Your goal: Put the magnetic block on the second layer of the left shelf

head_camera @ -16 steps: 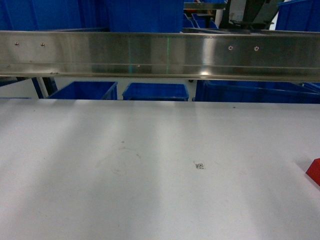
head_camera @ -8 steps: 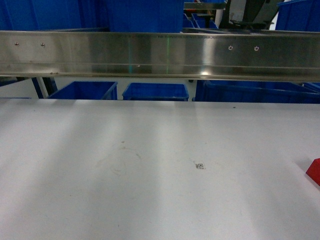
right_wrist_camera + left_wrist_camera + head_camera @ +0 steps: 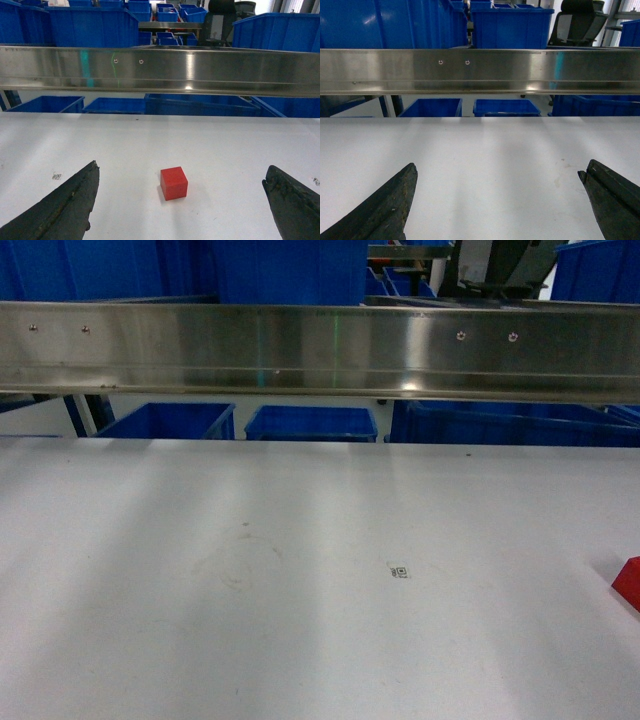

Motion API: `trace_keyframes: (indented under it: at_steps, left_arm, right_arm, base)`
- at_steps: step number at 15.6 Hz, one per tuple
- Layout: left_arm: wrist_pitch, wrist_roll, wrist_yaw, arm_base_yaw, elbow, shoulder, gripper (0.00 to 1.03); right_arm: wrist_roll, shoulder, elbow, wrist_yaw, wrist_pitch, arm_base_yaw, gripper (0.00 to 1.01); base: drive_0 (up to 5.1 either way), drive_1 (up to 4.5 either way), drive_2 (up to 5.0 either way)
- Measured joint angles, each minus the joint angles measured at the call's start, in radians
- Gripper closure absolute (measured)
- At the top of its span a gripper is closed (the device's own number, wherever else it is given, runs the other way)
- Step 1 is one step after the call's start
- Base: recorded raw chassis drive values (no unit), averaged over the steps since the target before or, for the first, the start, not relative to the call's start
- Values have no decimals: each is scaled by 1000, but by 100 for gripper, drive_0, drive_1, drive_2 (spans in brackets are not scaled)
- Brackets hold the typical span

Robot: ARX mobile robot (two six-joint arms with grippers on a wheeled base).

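The left gripper (image 3: 497,200) hangs spread wide over bare white table (image 3: 485,150), holding nothing, likely idle because the block lies on the other side. The steel beam (image 3: 320,348) crosses above the table's far edge. The right gripper (image 3: 180,200), also gaping and empty, frames the small red block (image 3: 174,183) resting on the table (only a red corner shows at the head view's right edge), apparently lined up for a grasp.

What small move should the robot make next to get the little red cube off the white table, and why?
Probably ease the right gripper forward and down over the small red cube. Its jaws stand wide open with the cube sitting between and ahead of them on the white table, untouched. The left gripper is open over bare table, and the head view shows the cube only at its right edge.
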Motion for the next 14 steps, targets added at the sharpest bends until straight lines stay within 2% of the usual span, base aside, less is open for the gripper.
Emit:
trace_keyframes:
  at_steps: [1,2,3,4,5,6,7,8,10,14]
  left_arm:
    - [0,0,0,0,0,0,5]
    - [0,0,0,0,0,0,5]
    - [0,0,1,0,0,0,5]
    - [0,0,-1,0,0,0,5]
    - [0,0,0,0,0,0,5]
    - [0,0,0,0,0,0,5]
    - [0,0,0,0,0,0,5]
    - [0,0,0,0,0,0,5]
    - [0,0,-1,0,0,0,5]
    - [0,0,-1,0,0,0,5]
  right_arm:
    - [5,35,0,21,62,21,3]
    - [19,175,14,42,201,91,3]
    - [55,417,53,-50,361,97,3]
    - [89,646,130,-101,505,49,3]
    - [116,889,266,-148,644,6,3]
    - [127,1107,419,-192,692,-11,3]
    - [128,1298,533,-264,673,-26,3]
    - [127,1398,563,-281,702,-35,3]
    - [129,1482,569,-274,746,-49,3]
    - [138,1553,558,-261,761,-60,3]
  base:
    - [0,0,0]
    - [0,0,0]
    - [0,0,0]
    - [0,0,0]
    - [0,0,0]
    - [0,0,0]
    - [0,0,0]
    - [0,0,0]
    - [0,0,0]
    - [0,0,0]
